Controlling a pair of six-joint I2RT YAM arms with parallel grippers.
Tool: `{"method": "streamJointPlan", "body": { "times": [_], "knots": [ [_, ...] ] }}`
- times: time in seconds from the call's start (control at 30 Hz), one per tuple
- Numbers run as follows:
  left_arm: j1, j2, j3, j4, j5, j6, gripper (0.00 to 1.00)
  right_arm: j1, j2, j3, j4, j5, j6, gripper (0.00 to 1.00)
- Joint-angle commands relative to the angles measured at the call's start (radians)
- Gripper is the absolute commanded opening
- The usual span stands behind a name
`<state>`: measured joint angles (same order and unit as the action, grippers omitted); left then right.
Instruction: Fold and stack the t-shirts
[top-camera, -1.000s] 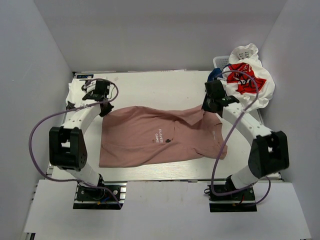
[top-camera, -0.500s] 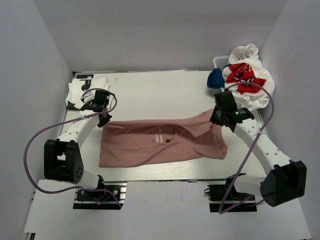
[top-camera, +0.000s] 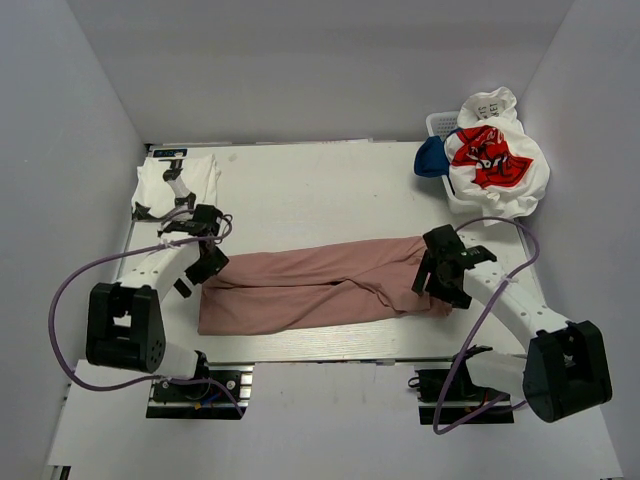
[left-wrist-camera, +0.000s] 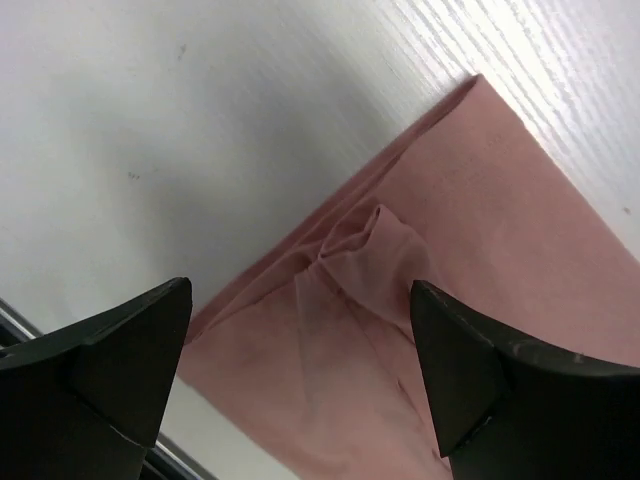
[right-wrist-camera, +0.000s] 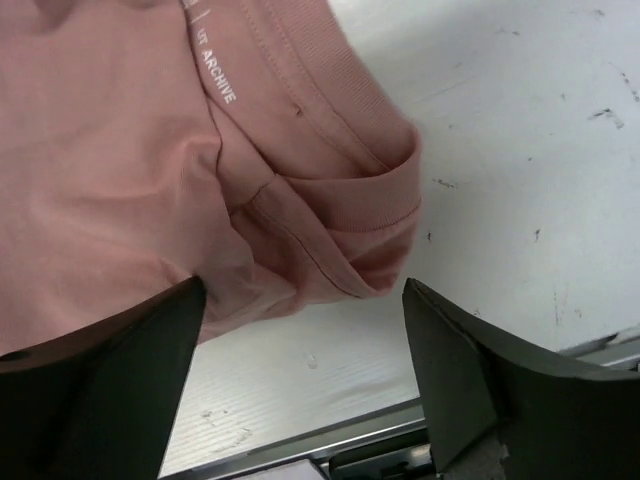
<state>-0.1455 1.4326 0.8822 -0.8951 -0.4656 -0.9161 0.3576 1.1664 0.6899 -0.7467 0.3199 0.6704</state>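
Observation:
The dusty-pink t-shirt lies across the middle of the table, folded lengthwise into a long band. My left gripper hovers open over its left end, holding nothing. The left wrist view shows the pink cloth bunched below the open left gripper. My right gripper stands open over the shirt's right end. In the right wrist view the collar and sleeve fold lie just beyond the open right gripper. A white tee lies at the back left.
A white slotted basket stands at the back right. A white tee with red graphic and a navy tee are heaped on it. The table's near edge runs close under the right gripper.
Both grippers pulled the pink shirt's far edge toward the near side, folding it over itself, then opened and let it go.

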Motion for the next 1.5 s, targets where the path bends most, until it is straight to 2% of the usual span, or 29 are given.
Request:
{"method": "streamJointPlan", "body": {
  "times": [0.0,0.07,0.13,0.17,0.2,0.3,0.37,0.47,0.67,0.77,0.83,0.87,0.9,0.97,1.0,1.03,1.07,1.1,1.17,1.23,1.3,1.37,1.47],
  "knots": [
    [0.0,-0.095,0.099,-0.094,-0.032,-0.066,1.0,-0.002,0.013,0.118,-0.022,0.08,0.003,0.89],
    [0.0,-0.138,0.109,-0.056,0.002,-0.032,1.0,0.001,0.022,0.166,0.009,0.079,-0.018,0.9],
    [0.0,-0.147,0.109,0.053,0.093,0.046,1.0,0.003,0.016,0.181,0.055,-0.005,-0.077,0.9],
    [0.0,-0.147,0.109,0.086,0.128,0.066,1.0,0.004,0.016,0.172,0.143,-0.039,-0.104,0.9],
    [0.0,-0.147,0.089,0.122,0.196,0.098,1.0,0.009,0.021,0.165,0.173,-0.139,-0.126,0.9],
    [-0.011,-0.075,0.057,0.228,0.274,0.122,1.0,0.015,0.058,0.131,0.285,-0.225,-0.135,0.9],
    [-0.023,-0.026,0.044,0.269,0.286,0.143,1.0,0.014,0.117,0.106,0.342,-0.286,-0.134,0.9],
    [-0.034,0.064,0.032,0.229,0.262,0.143,1.0,0.011,0.217,0.094,0.349,-0.268,-0.108,0.9],
    [-0.054,0.084,-0.17,0.196,0.228,0.071,1.0,0.003,0.424,0.114,0.359,-0.243,-0.086,0.9],
    [-0.077,0.071,-0.253,0.153,0.272,0.017,1.0,0.001,0.586,0.265,0.365,-0.248,-0.083,0.9],
    [-0.109,0.034,-0.291,0.154,0.329,0.017,1.0,0.001,0.685,0.336,0.354,-0.254,-0.107,0.9],
    [-0.126,0.013,-0.292,0.163,0.329,0.026,1.0,0.001,0.726,0.421,0.349,-0.257,-0.115,0.9],
    [-0.135,-0.001,-0.292,0.133,0.329,0.002,1.0,0.001,0.844,0.522,0.331,-0.262,-0.13,0.9],
    [-0.172,-0.011,-0.223,0.093,0.329,-0.012,1.0,0.003,0.924,0.69,0.311,-0.301,-0.195,0.9],
    [-0.184,-0.011,-0.212,0.093,0.355,-0.012,1.0,0.003,1.04,0.856,0.307,-0.306,-0.207,0.9],
    [-0.212,0.002,-0.201,0.108,0.378,-0.012,1.0,0.003,1.084,0.925,0.284,-0.306,-0.236,0.9],
    [-0.226,0.023,-0.201,0.126,0.389,-0.021,1.0,0.001,1.205,1.056,0.258,-0.382,-0.262,0.9],
    [-0.238,0.038,-0.201,0.127,0.404,-0.021,1.0,0.003,1.248,1.206,0.244,-0.401,-0.299,0.9],
    [-0.288,0.067,-0.16,0.111,0.404,-0.021,1.0,0.001,1.363,1.357,0.169,-0.472,-0.353,0.9],
    [-0.316,0.091,-0.074,0.007,0.319,-0.035,1.0,0.006,1.421,1.575,0.159,-0.539,-0.382,0.9],
    [-0.351,0.091,-0.004,-0.107,0.25,-0.046,1.0,0.014,1.394,1.573,0.225,-0.538,-0.445,0.9],
    [-0.373,0.077,0.105,-0.155,0.174,-0.046,1.0,0.015,1.261,1.443,0.367,-0.522,-0.471,0.9],
    [-0.42,0.077,0.224,-0.223,0.11,-0.017,1.0,0.018,1.122,1.36,0.412,-0.481,-0.491,0.9]
  ]
}}
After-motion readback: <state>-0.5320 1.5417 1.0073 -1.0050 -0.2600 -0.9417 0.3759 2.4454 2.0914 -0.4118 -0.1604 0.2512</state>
